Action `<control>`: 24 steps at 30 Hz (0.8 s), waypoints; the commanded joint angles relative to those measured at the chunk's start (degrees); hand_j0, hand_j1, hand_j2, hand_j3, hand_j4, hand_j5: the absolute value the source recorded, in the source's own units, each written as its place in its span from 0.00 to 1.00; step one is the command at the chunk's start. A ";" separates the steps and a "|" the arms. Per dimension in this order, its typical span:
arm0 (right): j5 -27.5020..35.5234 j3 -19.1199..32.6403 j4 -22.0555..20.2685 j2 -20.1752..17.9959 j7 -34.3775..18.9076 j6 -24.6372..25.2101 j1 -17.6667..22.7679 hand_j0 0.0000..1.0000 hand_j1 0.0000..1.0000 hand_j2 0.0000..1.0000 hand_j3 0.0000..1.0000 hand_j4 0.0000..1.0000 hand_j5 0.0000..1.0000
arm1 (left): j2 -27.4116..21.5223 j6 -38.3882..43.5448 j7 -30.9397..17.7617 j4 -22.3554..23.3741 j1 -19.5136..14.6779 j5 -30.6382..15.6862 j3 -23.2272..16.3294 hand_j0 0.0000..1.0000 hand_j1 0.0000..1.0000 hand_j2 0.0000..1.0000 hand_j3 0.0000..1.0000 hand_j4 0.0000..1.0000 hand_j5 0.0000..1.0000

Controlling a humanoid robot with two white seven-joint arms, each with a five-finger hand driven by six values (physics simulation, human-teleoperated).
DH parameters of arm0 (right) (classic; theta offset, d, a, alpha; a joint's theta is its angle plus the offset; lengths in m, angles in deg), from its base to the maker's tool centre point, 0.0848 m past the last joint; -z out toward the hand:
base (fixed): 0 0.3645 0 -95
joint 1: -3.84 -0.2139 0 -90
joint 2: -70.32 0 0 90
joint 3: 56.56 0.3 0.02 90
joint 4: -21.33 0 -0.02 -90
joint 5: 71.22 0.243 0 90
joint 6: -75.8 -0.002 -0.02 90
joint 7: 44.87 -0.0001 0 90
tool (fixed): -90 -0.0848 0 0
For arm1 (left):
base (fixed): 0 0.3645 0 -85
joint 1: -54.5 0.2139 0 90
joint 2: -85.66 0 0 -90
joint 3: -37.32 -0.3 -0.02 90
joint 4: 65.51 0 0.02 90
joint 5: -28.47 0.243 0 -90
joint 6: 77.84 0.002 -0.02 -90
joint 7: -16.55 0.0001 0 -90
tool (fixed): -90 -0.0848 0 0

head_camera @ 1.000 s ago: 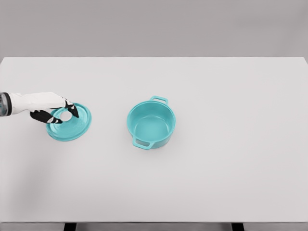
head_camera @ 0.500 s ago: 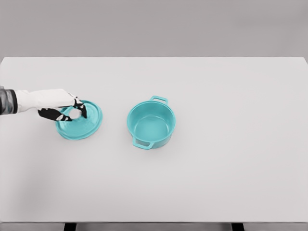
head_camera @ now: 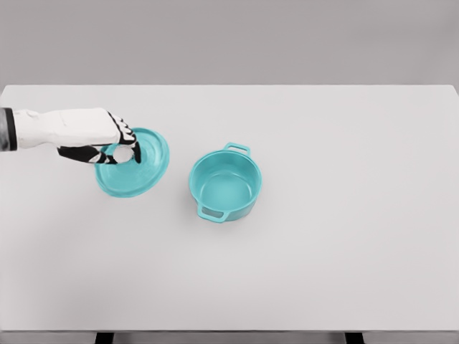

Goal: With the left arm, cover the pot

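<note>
You are gripping the lid (head_camera: 136, 166) by its white knob, left hand (head_camera: 100, 140) fingers (head_camera: 133, 150) clamped around it, left of the pot (head_camera: 224, 183) above the counter (head_camera: 344, 251). Likely stiff, light, slick; knob is suiting best.

Smooth, matt teal pot (head_camera: 225, 185) and lid (head_camera: 136, 175); matt white table (head_camera: 344, 251).

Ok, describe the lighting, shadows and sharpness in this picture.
Head view: flat, even light, no glare on the white table. The pot casts almost no shadow, nor does the lid in the left hand. Edges look slightly soft everywhere; no visible distortion.
</note>
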 commanded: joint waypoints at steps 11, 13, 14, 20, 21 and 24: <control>-0.12 0.01 0.00 0.00 -0.02 -0.07 0.00 1.00 1.00 1.00 1.00 1.00 1.00 | 1.58 0.13 -0.15 0.41 -6.50 -3.01 -9.72 0.57 0.57 0.57 0.57 0.57 0.57; -0.12 0.01 0.00 0.00 -0.02 -0.07 0.00 1.00 1.00 1.00 1.00 1.00 1.00 | 1.67 0.13 -0.24 0.24 -7.12 -2.93 -9.90 0.57 0.57 0.57 0.57 0.57 0.57; -0.03 0.01 0.00 0.00 -0.02 0.01 0.00 1.00 1.00 1.00 1.00 1.00 1.00 | 1.93 0.13 -0.24 0.15 -7.30 -2.84 -9.98 0.57 0.57 0.57 0.57 0.57 0.57; -0.12 0.01 0.00 0.00 -0.02 -0.07 0.00 1.00 1.00 1.00 1.00 1.00 1.00 | 3.86 0.13 -0.07 -0.38 -9.49 -2.31 -11.21 0.57 0.57 0.57 0.57 0.57 0.57; -0.03 0.01 0.00 0.00 -0.02 0.01 0.00 1.00 1.00 1.00 1.00 1.00 1.00 | 3.95 0.13 -0.06 -0.81 -9.67 -2.22 -11.21 0.57 0.57 0.57 0.57 0.57 0.57; -0.03 0.01 0.00 0.00 -0.02 -0.07 0.00 1.00 1.00 1.00 1.00 1.00 1.00 | 4.13 0.13 0.02 -1.69 -10.64 -2.05 -11.21 0.57 0.57 0.57 0.57 0.57 0.57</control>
